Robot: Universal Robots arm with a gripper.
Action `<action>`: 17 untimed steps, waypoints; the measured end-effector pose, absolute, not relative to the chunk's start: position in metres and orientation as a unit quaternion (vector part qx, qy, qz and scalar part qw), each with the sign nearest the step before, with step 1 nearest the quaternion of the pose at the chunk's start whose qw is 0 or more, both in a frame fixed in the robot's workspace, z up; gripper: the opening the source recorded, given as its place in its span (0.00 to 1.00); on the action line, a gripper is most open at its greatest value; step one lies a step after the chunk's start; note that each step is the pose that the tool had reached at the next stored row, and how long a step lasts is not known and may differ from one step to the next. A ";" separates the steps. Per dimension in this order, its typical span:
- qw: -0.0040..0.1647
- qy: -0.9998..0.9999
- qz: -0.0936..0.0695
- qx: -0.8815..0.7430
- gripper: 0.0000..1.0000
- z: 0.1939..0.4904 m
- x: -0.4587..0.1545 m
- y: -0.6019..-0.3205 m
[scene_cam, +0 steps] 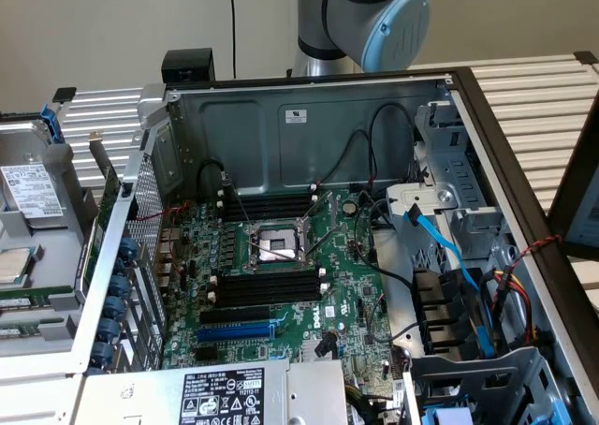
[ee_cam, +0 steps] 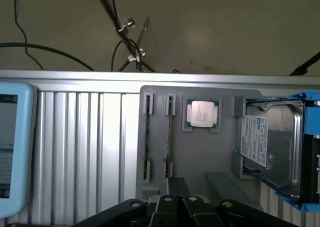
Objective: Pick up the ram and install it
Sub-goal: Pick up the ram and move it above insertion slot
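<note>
Probably light, stiff and fragile, the ram (ee_cam: 170, 137) stands on edge in the gray tray (ee_cam: 220, 154) between a second stick (ee_cam: 147, 137) and the CPU (ee_cam: 202, 113), best pinched across its flat faces by the gripper (ee_cam: 178, 181), which is pressed together and empty.

The Universal Robots arm (scene_cam: 328, 18) rises at the far side of the scene in the exterior view. Its silver tubular joint carries a pale blue end cap (scene_cam: 398, 24) turned towards the exterior view's right. In the wrist view the black end effector (ee_cam: 177, 181) reaches out ahead of the camera, its two dark fingers (ee_cam: 172, 187) pressed together side by side with nothing gripped between them.
</note>
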State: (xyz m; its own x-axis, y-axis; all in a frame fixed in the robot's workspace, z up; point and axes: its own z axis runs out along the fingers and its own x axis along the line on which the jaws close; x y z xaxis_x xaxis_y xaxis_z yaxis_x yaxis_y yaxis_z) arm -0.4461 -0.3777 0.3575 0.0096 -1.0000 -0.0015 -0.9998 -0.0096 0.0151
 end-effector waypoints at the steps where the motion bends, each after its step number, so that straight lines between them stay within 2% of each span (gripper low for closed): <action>1: 0.005 -0.704 -0.006 0.710 0.10 0.358 -0.446 -0.378; 17: 0.012 -0.703 -0.001 0.711 0.10 0.346 -0.445 -0.379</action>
State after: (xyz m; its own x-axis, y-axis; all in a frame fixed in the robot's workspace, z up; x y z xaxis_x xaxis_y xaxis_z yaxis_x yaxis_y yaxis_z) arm -0.4453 -0.3789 0.3462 0.0114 -0.9998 0.0152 -0.9998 -0.0112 0.0184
